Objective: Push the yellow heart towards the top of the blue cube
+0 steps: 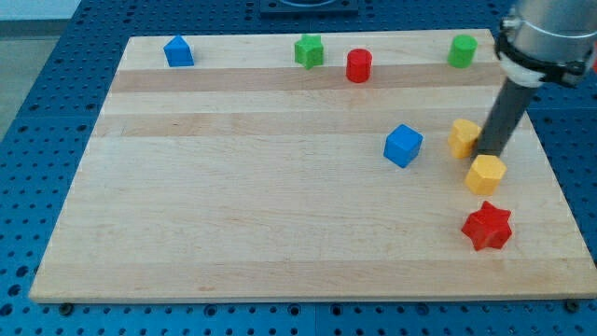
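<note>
Barely started | yellow heart (pixel 464 137) sits just right of blue cube (pixel 403 146), not yet beyond its far side | my tip (pixel 487 152) touches heart's right edge, no gripper fitted | yellow hexagon (pixel 485 175) just nearer.

The board (pixel 280 205) in mid-frame is pale, smooth, matt wood with visible grain. Around it, the blue table (pixel 56 112) looks like perforated metal.

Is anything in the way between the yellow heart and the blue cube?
No. The board between the yellow heart and the blue cube is bare. My tip already sits at the heart's right side.
</note>
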Tool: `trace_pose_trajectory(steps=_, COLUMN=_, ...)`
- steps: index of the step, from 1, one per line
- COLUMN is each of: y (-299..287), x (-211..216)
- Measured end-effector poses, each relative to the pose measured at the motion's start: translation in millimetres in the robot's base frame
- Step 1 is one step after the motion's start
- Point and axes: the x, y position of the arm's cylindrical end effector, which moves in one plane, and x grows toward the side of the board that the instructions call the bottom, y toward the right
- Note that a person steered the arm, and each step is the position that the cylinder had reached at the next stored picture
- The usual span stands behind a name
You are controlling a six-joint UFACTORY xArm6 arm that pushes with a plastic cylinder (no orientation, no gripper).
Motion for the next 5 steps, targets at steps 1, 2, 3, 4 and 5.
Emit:
trace_pose_trajectory(steps=1, y=-15.6, x=-6.8)
trace_pose_trajectory(steps=2, y=-17.0, x=-24.6)
trace_pose_trajectory(steps=3, y=-17.1, x=-51.5)
trace_pose_trajectory(steps=4, y=-17.1, x=-79.2)
trace_pose_trajectory(steps=5, y=-22.6, x=-102.9)
